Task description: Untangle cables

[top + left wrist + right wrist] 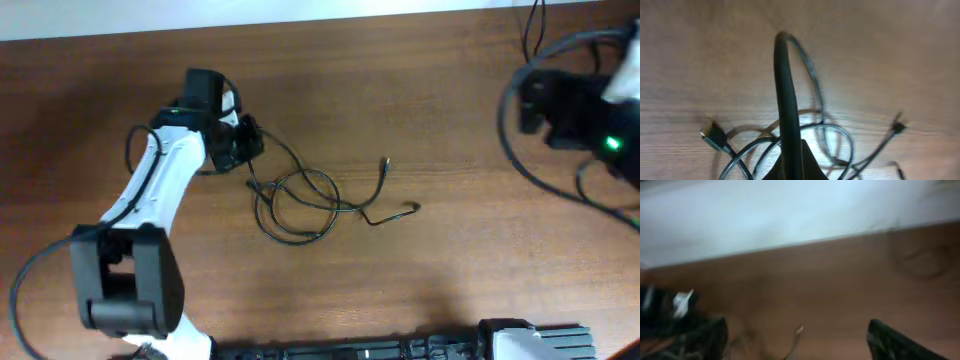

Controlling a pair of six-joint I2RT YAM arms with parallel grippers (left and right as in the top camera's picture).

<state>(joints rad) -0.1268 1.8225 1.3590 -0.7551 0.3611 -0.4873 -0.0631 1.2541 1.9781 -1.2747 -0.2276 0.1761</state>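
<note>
The cables [300, 200] lie as a loose tangle of thin black loops at the middle of the wooden table [420, 90]. Two plug ends [386, 162] [415, 207] stick out to the right. My left gripper [245, 142] is at the tangle's upper left, shut on one strand. In the left wrist view that strand [786, 95] rises from the shut gripper [792, 169] and arches over the loops. A plug [713, 135] lies to its left. My right gripper [797, 344] is open and blurred, far from the tangle, with nothing between its fingers [707, 337].
The right arm [565, 100] hovers at the table's far right, with its own thick black wires [520, 165] looping below it. The table's back edge meets a white surface [790, 215]. A black and white base [400, 350] runs along the front edge.
</note>
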